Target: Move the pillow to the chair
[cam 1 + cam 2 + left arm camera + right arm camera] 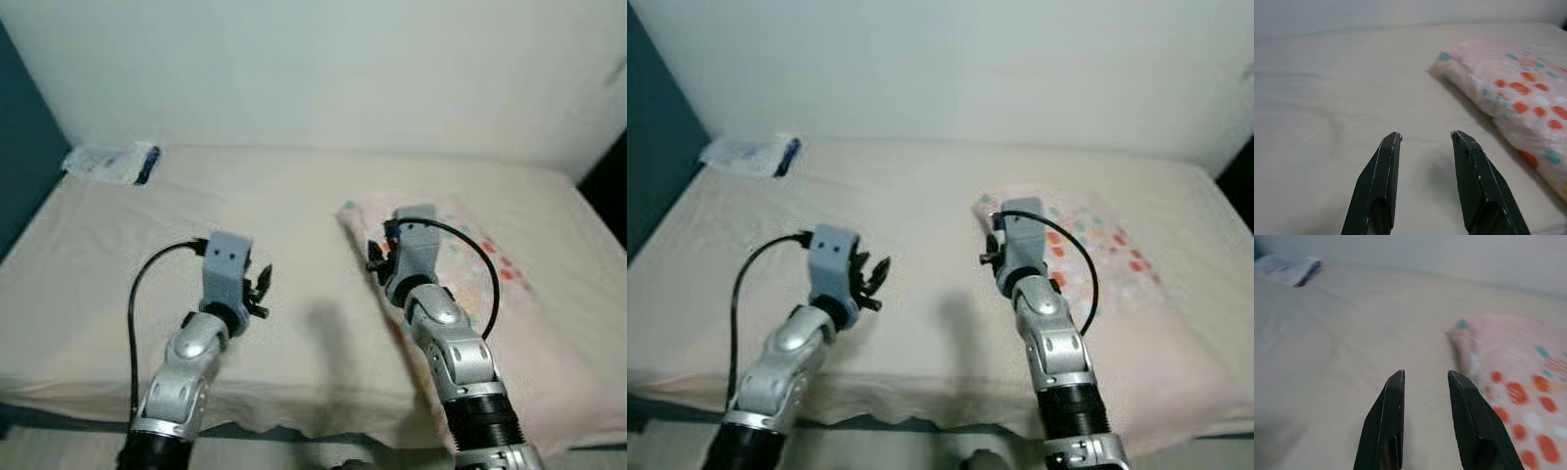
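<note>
The pillow [509, 294], pink with coloured dots, is seen lying on the bed [118, 255] at the right of the frame, under the right arm. The left claw [1425, 147] is held spread above bare sheet at lower left; the right claw [1425, 382] is likewise spread, above the pillow's left edge, by its far left corner. A packet [110, 163] lies at upper left. For a secure lift, opposite edges would best be pinched by both claws, deep into the soft fabric.

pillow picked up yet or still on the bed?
On the bed. The pillow lies flat on the sheet; left gripper and right gripper are open, empty.
</note>
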